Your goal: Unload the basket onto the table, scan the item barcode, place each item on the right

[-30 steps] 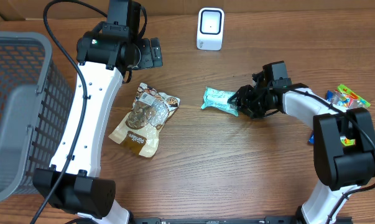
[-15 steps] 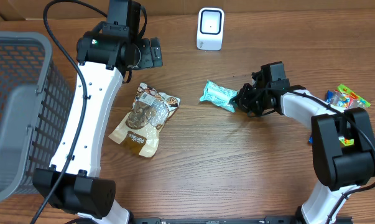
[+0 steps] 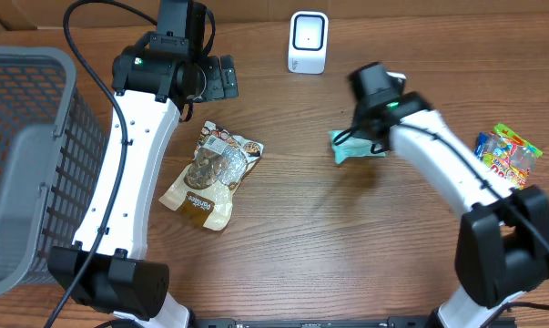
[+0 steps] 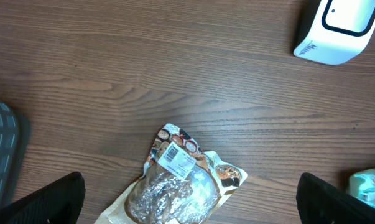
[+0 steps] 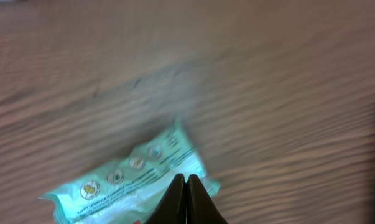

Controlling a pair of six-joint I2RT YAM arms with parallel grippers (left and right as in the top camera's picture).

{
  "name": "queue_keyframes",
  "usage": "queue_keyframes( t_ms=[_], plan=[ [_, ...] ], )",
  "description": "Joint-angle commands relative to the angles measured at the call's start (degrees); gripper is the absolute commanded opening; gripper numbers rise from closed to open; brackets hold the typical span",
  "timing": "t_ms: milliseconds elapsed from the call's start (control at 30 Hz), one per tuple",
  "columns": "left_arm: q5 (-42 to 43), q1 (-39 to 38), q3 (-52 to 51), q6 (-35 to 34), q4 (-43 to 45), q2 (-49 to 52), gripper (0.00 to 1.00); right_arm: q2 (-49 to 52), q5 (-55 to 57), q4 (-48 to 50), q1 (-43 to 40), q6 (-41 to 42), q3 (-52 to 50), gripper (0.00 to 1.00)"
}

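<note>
Overhead: the right gripper (image 3: 359,138) has its jaws together, clamped on the teal packet (image 3: 347,150), which hangs just under the jaws, lifted off the table (image 3: 283,255). The white scanner (image 3: 308,42) stands beyond the jaws, apart from them, with nothing between. A candy packet (image 3: 509,153) lies just beside the right arm. The left gripper (image 3: 217,79) has its jaws wide apart and holds nothing. A brown snack pouch (image 3: 210,173) lies below it. The grey basket (image 3: 33,155) is well off to its outer side; its contents cannot be told.

Left wrist: left gripper (image 4: 190,202), fingers (image 4: 44,199) spread. The pouch (image 4: 181,183) lies between them, the scanner (image 4: 336,28) is far ahead, and the teal packet's edge (image 4: 370,186) is near the other finger.

Right wrist (blurred): right gripper (image 5: 186,196) pinches the teal packet (image 5: 131,183).
</note>
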Motion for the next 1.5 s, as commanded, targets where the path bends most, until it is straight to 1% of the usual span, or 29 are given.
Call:
queue_keyframes(
  t_ms=[0,133,167,200,233,267,300,333,367,433,467,500,600,633,700,800,867,933,967,1100,1200,1267,1300,1333,1367,1400,1467],
  plan=[
    [-0.3,0.2,0.9,1.3,0.0,-0.9,1.0,0.4,27.3,-0.5,5.6,-4.3,0.7,0.04],
    [-0.3,0.2,0.9,1.3,0.0,-0.9,1.0,3.3,35.6,-0.8,9.6,-5.1,0.7,0.04],
    [-0.3,0.2,0.9,1.3,0.0,-0.9,1.0,3.9,35.2,-0.7,10.2,-4.9,0.7,0.04],
    [-0.3,0.2,0.9,1.3,0.0,-0.9,1.0,4.2,32.8,-0.5,10.4,-4.8,0.7,0.07],
    [-0.3,0.2,0.9,1.3,0.0,-0.9,1.0,4.2,28.0,-0.6,10.4,-4.3,0.7,0.1],
    [-0.3,0.2,0.9,1.3,0.0,-0.9,1.0,4.2,23.2,-0.9,10.2,-2.1,0.7,0.16],
    [-0.3,0.2,0.9,1.3,0.0,-0.9,1.0,4.1,19.2,-1.6,9.4,1.8,0.7,0.38],
    [-0.3,0.2,0.9,1.3,0.0,-0.9,1.0,4.1,15.4,-2.3,8.2,5.7,0.7,0.66],
    [-0.3,0.2,0.9,1.3,0.0,-0.8,1.0,4.1,10.8,-3.0,6.6,8.7,0.7,0.78],
    [-0.3,0.2,0.9,1.3,0.0,-0.9,1.0,4.1,-0.2,-3.8,2.9,10.5,0.7,0.9],
    [-0.3,0.2,0.9,1.3,0.0,-0.9,1.0,4.1,-8.9,-4.2,0.0,10.5,0.7,0.98],
    [-0.3,0.2,0.9,1.3,0.0,-0.9,1.0,4.1,-15.1,-4.5,-2.1,10.5,0.7,1.0],
    [-0.3,0.2,0.9,1.3,0.0,-0.9,0.99,4.1,-34.2,-5.3,-8.7,10.5,0.6,1.0],
    [-0.3,0.2,0.9,1.3,0.0,-0.9,1.0,4.1,-38.7,-5.2,-10.4,10.9,0.1,1.0],
    [-0.3,0.2,0.9,1.3,0.0,-0.9,1.0,4.1,-42.0,-5.2,-12.9,12.4,-1.2,0.98],
    [-0.3,0.2,0.9,1.3,0.0,-0.8,1.0,4.1,-41.8,-4.0,-14.6,15.4,-4.4,0.88],
    [-0.3,0.2,0.9,1.3,0.0,-0.9,1.0,4.1,-42.1,-2.3,-14.9,17.5,-6.8,0.84],
    [-0.3,0.2,0.9,1.3,0.0,-0.9,1.0,4.1,-42.3,0.3,-14.9,20.3,-9.3,0.77],
    [-0.3,0.2,0.9,1.3,0.0,-0.9,0.99,4.1,-42.3,1.8,-14.8,21.5,-10.4,0.73],
    [-0.3,0.2,0.9,1.3,0.0,-0.9,1.0,4.2,-41.5,9.1,-14.8,25.2,-14.1,0.63],
    [-0.3,0.2,0.9,1.3,0.0,-0.9,1.0,4.2,-39.0,15.1,-14.8,25.7,-16.4,0.56],
    [-0.3,0.2,0.9,1.3,0.0,-0.9,1.0,4.2,-37.1,17.7,-14.8,25.6,-17.0,0.51],
    [-0.3,0.2,0.9,1.3,0.0,-0.9,1.0,4.2,-36.2,18.7,-14.8,24.9,-17.0,0.42],
    [-0.3,0.2,0.9,1.3,0.0,-0.8,1.0,4.2,-35.5,19.6,-14.8,23.4,-17.0,0.36],
    [-0.3,0.2,0.9,1.3,0.0,-0.9,1.0,4.2,-35.5,21.1,-14.8,20.7,-17.0,0.25],
    [-0.3,0.2,0.9,1.3,0.0,-0.9,1.0,4.2,-35.7,22.2,-14.8,18.5,-17.0,0.22],
    [-0.3,0.2,0.9,1.3,0.0,-0.9,1.0,4.2,-35.8,23.8,-14.8,14.1,-16.6,0.2]
  ],
)
